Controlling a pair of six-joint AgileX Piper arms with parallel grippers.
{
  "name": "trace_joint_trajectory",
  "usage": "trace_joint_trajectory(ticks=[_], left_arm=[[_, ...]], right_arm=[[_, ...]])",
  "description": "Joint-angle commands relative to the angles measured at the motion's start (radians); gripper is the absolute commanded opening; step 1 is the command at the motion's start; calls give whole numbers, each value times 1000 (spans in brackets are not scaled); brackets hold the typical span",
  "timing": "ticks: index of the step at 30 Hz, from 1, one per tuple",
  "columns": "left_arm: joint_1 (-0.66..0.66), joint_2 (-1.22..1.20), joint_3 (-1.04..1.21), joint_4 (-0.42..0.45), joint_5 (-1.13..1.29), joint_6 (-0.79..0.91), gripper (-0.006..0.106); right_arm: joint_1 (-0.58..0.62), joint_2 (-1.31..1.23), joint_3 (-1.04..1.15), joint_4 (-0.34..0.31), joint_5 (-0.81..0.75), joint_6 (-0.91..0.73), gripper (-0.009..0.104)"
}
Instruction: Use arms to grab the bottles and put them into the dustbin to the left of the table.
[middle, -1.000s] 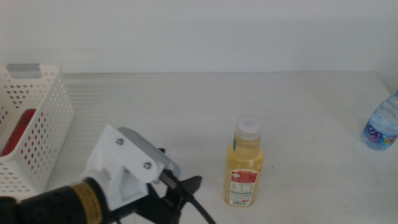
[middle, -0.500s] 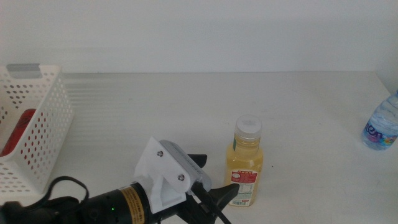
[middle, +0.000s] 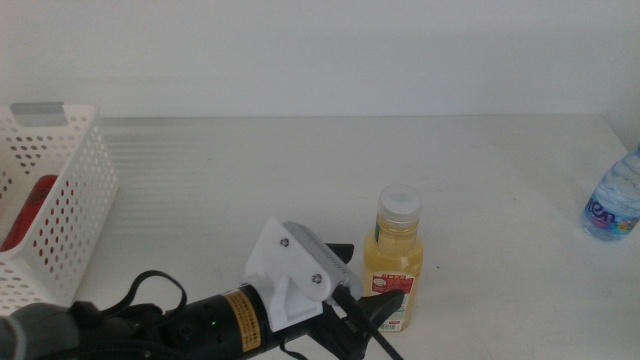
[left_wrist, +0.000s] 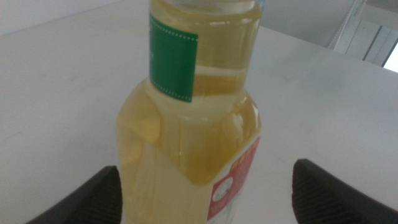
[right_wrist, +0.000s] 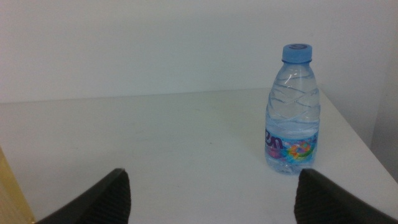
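Observation:
The yellow juice bottle (middle: 394, 262) with a white cap stands upright near the table's front middle. My left gripper (middle: 362, 290) reaches in from the lower left, open, its jaws at the bottle's body. Up close, the juice bottle (left_wrist: 189, 130) fills the left wrist view between the left gripper (left_wrist: 205, 199) jaws, which do not touch it. A clear water bottle (middle: 613, 205) with a blue cap stands at the table's right edge. The same water bottle (right_wrist: 292, 121) faces my open right gripper (right_wrist: 211, 199), which is empty. The red can (middle: 28, 215) lies inside the white dustbin (middle: 60, 210) at left.
The white table (middle: 300, 180) runs wide between the dustbin and the bottles. A plain white wall rises behind it. The left arm's white housing (middle: 295, 275) and black cable lie low along the front edge.
My left arm has slid to the right along the front edge, bringing its open jaws from left of the juice bottle up to its body. The bottles have not moved.

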Motion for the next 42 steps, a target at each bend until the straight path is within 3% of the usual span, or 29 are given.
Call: trace_joint_trajectory(ticks=[1,15,26,42], left_arm=[[-2,-16,-39,-7,-83,-4,90],[-2,84,-111,5,-131,-8,90],[0,104,-170,79,-144,-16,90],[0,235,-256,32,-181,-5,90]], right_arm=[[-5,-27,-9,-3,-76,-8,70],[-5,-27,-9,-3,-76,-8,70],[-5,-27,-9,-3,-76,-8,70],[-5,-27,-9,-3,-76,-8,70]])
